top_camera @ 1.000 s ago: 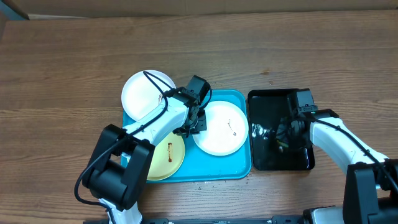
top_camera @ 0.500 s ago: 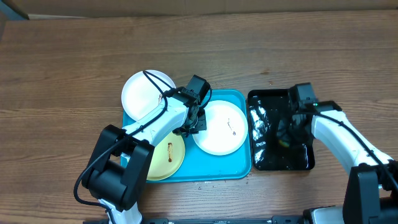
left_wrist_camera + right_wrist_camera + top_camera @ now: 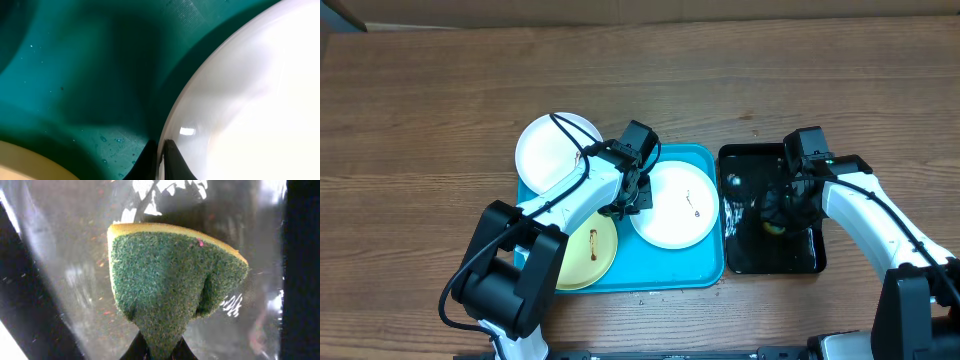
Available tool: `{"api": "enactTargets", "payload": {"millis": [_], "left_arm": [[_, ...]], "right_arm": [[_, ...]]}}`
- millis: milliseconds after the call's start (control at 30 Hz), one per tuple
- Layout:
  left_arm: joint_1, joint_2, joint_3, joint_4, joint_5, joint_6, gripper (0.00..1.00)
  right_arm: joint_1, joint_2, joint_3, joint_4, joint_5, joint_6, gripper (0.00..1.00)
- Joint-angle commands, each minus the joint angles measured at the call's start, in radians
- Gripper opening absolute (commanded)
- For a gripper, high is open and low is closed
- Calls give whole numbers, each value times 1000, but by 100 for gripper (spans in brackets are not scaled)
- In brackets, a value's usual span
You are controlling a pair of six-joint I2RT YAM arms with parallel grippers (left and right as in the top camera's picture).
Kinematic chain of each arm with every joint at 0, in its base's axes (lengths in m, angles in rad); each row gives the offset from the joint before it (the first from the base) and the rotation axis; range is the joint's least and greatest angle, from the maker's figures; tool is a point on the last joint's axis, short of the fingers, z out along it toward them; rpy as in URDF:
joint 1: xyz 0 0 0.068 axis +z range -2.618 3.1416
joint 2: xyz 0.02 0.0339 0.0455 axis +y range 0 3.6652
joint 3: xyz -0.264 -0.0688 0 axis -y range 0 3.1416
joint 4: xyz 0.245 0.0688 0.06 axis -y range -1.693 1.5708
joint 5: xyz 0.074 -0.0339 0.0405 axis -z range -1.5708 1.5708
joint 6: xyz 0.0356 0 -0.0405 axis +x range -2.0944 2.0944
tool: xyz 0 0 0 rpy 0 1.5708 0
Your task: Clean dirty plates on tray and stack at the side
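The turquoise tray (image 3: pixel 705 268) holds a white plate (image 3: pixel 675 212) with a small brown smear on its right half. A pale yellow-green plate (image 3: pixel 592 252) with a brown streak lies at its near left. A second white plate (image 3: pixel 552 150) lies over the tray's far left corner, partly on the table. My left gripper (image 3: pixel 634 203) is shut on the left rim of the smeared white plate (image 3: pixel 250 100), one finger above and one below the rim. My right gripper (image 3: pixel 775 215) hangs over the black tray, shut on a green and yellow sponge (image 3: pixel 170 280).
The glossy black tray (image 3: pixel 770 268) stands right of the turquoise tray and is wet, with water glinting on its floor (image 3: pixel 60 280). Bare wooden table (image 3: pixel 420 120) surrounds both trays.
My right gripper closed on the sponge and rose slightly, and the water moved. My left gripper tightened on the plate rim without moving.
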Motion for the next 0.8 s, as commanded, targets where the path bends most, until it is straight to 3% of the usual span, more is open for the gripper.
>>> {"api": "enactTargets", "payload": {"millis": [0, 500, 533, 600, 633, 767], "left_arm": [[-13, 21, -7, 7, -14, -9, 4], [-12, 21, -7, 4, -5, -5, 4], [-11, 21, -7, 3, -14, -5, 4], [-10, 21, -7, 6, -35, -5, 4], [-10, 21, -7, 8, -37, -5, 4], [-7, 21, -7, 8, -65, -5, 4]], "right_arm": [[5, -8, 17, 0, -38, -15, 4], [5, -8, 90, -89, -42, -14, 4], [5, -8, 97, -93, -41, -14, 4], [5, -8, 99, -100, -41, -14, 19], [5, -8, 99, -105, -41, -14, 22], [5, -6, 95, -114, -40, -14, 24]]}}
